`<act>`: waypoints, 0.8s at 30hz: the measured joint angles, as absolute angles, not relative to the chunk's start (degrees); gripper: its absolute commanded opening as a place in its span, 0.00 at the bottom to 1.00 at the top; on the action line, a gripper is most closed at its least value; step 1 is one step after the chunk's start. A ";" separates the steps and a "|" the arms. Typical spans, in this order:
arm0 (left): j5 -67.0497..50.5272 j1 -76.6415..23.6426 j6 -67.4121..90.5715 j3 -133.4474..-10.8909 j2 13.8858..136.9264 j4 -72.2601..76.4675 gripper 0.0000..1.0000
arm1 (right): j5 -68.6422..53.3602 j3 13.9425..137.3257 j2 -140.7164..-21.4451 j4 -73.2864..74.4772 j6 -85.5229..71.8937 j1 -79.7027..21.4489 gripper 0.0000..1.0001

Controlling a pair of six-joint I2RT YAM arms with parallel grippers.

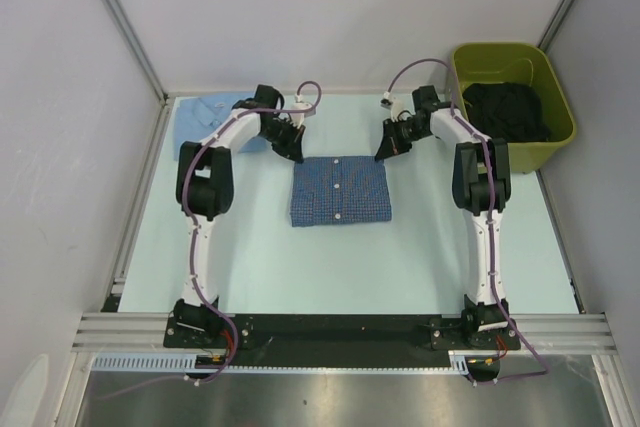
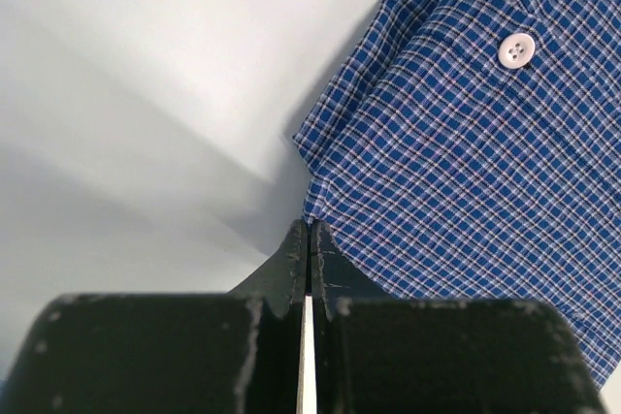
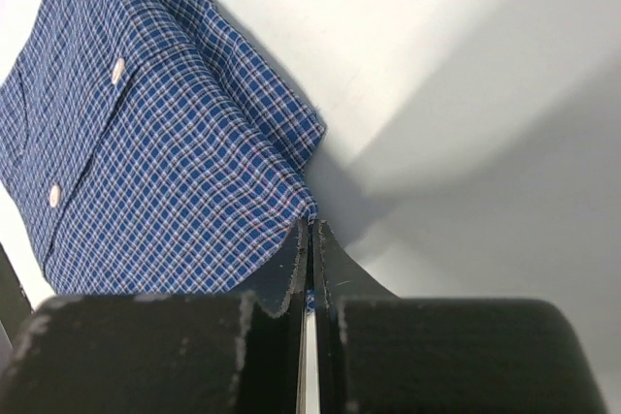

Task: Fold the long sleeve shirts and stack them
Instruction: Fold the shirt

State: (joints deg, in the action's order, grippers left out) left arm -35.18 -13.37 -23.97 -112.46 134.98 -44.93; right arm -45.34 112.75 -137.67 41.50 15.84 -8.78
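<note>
Two shirts lie on the table (image 1: 420,257), well apart. The checked shirt (image 1: 340,192) sits in the middle, folded into a flat rectangle. Its long axis runs left to right, turned slightly so the right end lies a little farther from the arm bases. Its row of white buttons (image 1: 339,188) crosses the short way, from the far edge to the near edge, facing up. I cannot tell which end the collar is on.

The pale blue shirt (image 1: 205,119) lies folded at the far left corner of the table, partly hidden behind the left arm, and its direction cannot be made out.

Both arms reach to the far edge of the checked shirt. The left gripper (image 1: 296,154) is at the far left corner and the right gripper (image 1: 382,154) at the far right corner. In each wrist view the fingers are pressed together with only a hairline gap, and their tips meet the corner of the checked cloth. Whether any fabric is pinched between them cannot be told.

A green bin (image 1: 560,127) stands at the far right, beside the right arm, with dark cloth (image 1: 505,107) heaped inside.
</note>
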 measured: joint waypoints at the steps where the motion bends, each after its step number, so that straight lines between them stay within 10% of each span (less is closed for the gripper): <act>1: -35.22 -13.34 -23.88 -112.14 134.76 -44.49 0.00 | -45.45 112.73 -137.49 41.06 15.53 -8.73 0.00; 15: -32.69 -12.67 -19.51 -111.70 134.98 -40.80 0.02 | -45.52 111.04 -136.57 31.88 10.20 -8.67 0.04; 20: -31.40 -12.40 -18.17 -112.18 136.29 -40.91 0.51 | -43.72 112.03 -138.43 31.70 8.67 -9.39 0.60; 24: -32.23 -10.59 -17.76 -112.55 135.37 -41.04 0.70 | -42.59 112.42 -137.67 32.93 7.86 -8.91 0.94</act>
State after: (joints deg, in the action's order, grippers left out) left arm -32.23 -10.59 -17.76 -112.55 135.37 -41.04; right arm -42.59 112.42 -137.67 32.93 7.86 -8.91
